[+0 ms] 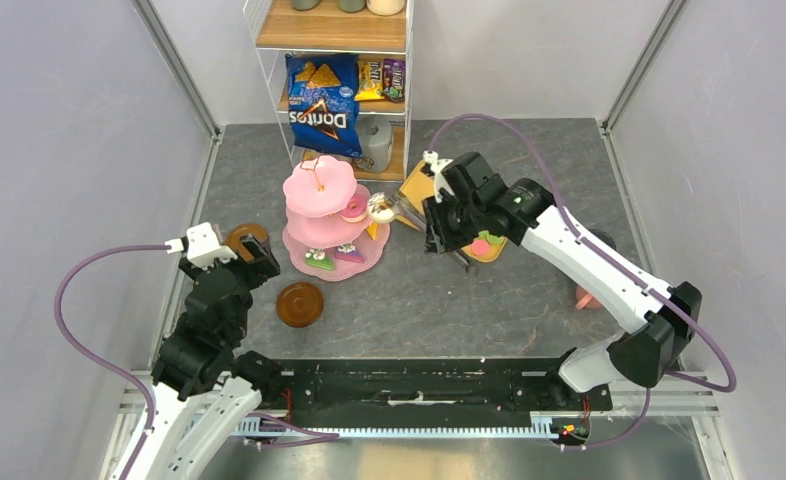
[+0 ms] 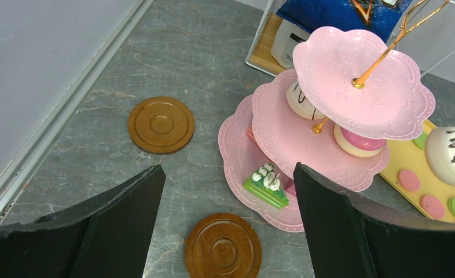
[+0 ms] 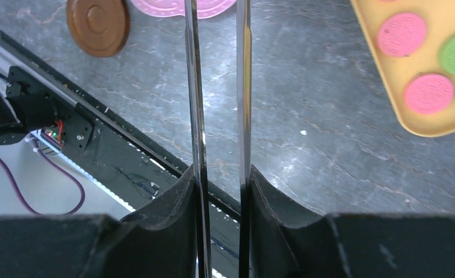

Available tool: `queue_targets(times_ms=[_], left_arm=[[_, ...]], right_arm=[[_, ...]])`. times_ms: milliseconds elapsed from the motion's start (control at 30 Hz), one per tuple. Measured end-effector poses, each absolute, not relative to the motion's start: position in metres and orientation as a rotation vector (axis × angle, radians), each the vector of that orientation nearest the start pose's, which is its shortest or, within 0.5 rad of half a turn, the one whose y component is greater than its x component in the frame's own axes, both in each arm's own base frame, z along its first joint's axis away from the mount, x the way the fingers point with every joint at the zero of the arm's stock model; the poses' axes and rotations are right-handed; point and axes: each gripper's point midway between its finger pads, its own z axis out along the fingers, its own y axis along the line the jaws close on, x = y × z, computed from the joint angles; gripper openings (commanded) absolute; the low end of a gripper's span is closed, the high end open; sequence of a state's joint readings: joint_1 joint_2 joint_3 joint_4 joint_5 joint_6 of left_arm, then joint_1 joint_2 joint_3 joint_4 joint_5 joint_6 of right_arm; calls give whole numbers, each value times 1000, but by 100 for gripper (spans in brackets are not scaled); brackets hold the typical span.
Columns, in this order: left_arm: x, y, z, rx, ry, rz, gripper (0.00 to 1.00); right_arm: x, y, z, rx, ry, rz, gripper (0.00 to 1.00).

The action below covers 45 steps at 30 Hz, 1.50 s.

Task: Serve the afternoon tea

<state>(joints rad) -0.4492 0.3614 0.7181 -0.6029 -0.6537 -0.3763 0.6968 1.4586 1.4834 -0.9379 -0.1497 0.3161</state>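
Cakes [image 2: 265, 186] are set on the pink three-tier stand [image 2: 387, 104]; macarons [image 3: 402, 33] are left on the yellow tray [image 3: 422, 61]. Metal tongs [image 3: 195, 104] are pinched by the right gripper [image 3: 222, 191]; the left gripper [image 2: 228, 174] is held spread.

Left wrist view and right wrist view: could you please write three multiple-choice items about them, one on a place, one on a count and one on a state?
1. On which tier of the pink stand does the green cake slice lie? A bottom B middle C top
2. How many brown saucers lie on the table? A one B two C three
3. How is the right gripper? A open and empty B shut on the metal tongs C shut on a brown saucer

Answers: 1 A, the slice sits on the lowest plate; 2 B, the left wrist view shows two; 3 B, both tong arms run between its fingers.
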Motion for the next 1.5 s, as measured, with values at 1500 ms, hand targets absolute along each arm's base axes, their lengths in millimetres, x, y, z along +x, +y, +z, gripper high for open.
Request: queue_targets(times_ms=[1500], left_arm=[[210,4,257,-390,1721,-2,90]], right_arm=[[235,398,178,-665,2479,715,40]])
